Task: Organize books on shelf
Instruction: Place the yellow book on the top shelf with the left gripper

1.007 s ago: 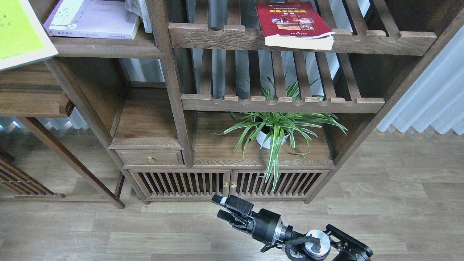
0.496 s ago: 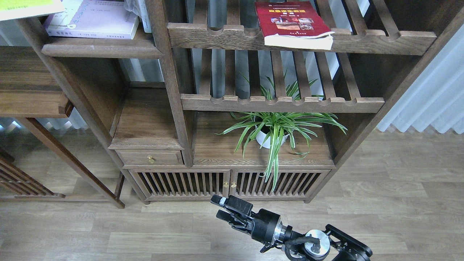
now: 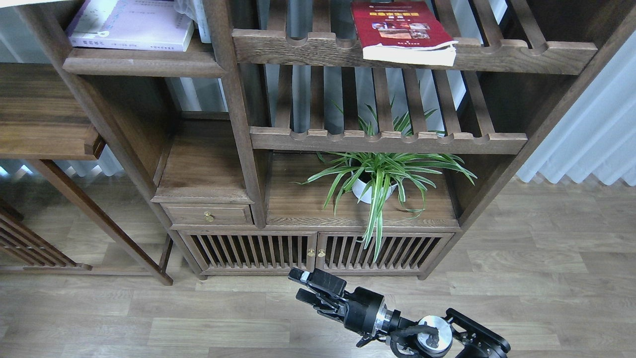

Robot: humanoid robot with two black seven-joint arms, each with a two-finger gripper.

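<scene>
The pale lilac-white book (image 3: 129, 25) lies flat on the shelf (image 3: 144, 63), the solid dark board with a rounded front edge at the top left. The dark red book (image 3: 400, 30) lies flat on the upper slatted rack (image 3: 521, 49), its page edge overhanging the notched front rail. The yellow-green book's cover is out of view; only a thin pale strip (image 3: 30, 2) shows at the top left corner. My right gripper (image 3: 302, 286) hangs low over the floor in front of the cabinet doors, fingers apart and empty. My left gripper is out of view.
A potted spider plant (image 3: 380, 174) stands on the low board under the second slatted rack (image 3: 387, 141). A brass-knobbed drawer (image 3: 208, 215) sits left of it. A side table (image 3: 44, 124) stands at the left, curtains (image 3: 591, 134) at the right.
The yellow-green book has risen at the top left until its cover left the view. The right arm has barely moved.
</scene>
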